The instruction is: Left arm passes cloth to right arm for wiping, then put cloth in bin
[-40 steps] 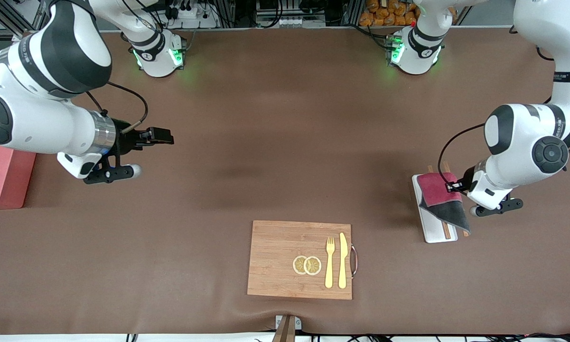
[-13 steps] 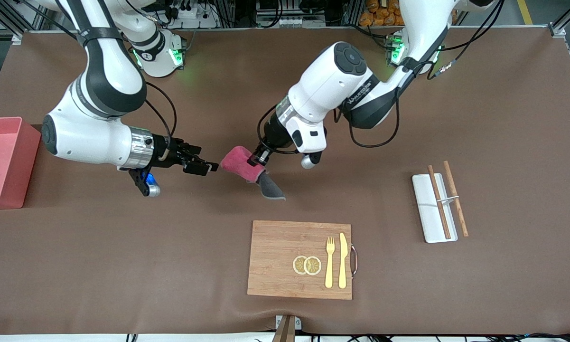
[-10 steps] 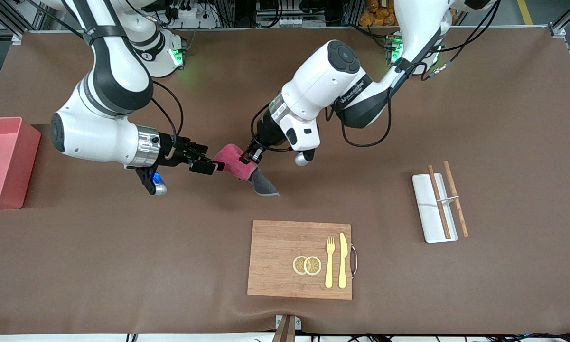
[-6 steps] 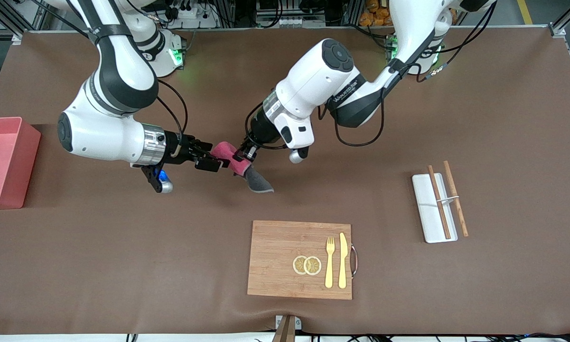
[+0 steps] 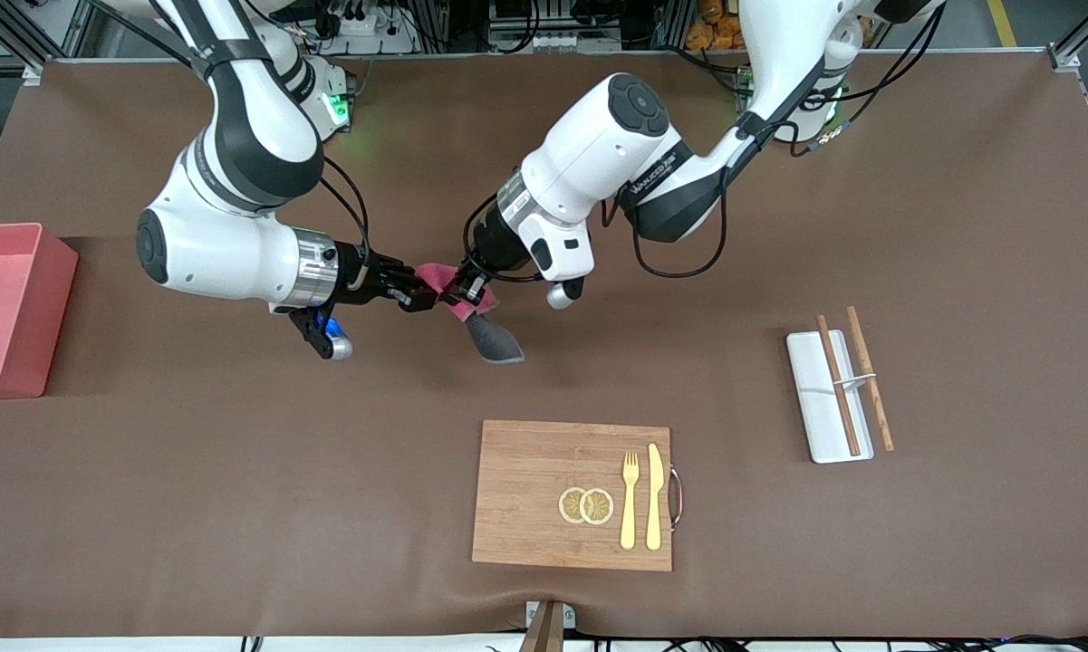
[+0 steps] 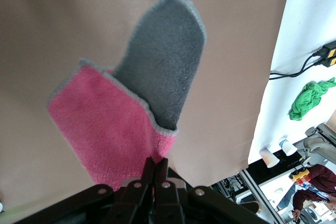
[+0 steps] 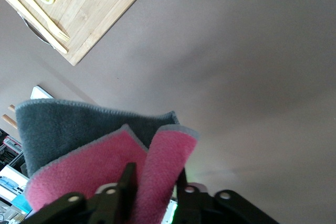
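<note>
2 grippers meet on the cloth (image 5: 457, 303) above the middle of the table, well apart from the bin (image 5: 4, 308) at the right arm's end. Left gripper (image 5: 465, 292) is clamped on 1 pink edge, with the grey part hanging free. Right gripper (image 5: 414, 297) has a pink fold between its fingers (image 7: 126, 184); from the right wrist view, whether they pinch it yet, and how firmly, is unclear. Judgement: handover step. Left should let go only once the right's hold is firm, then back away straight to avoid dragging the cloth.
</note>
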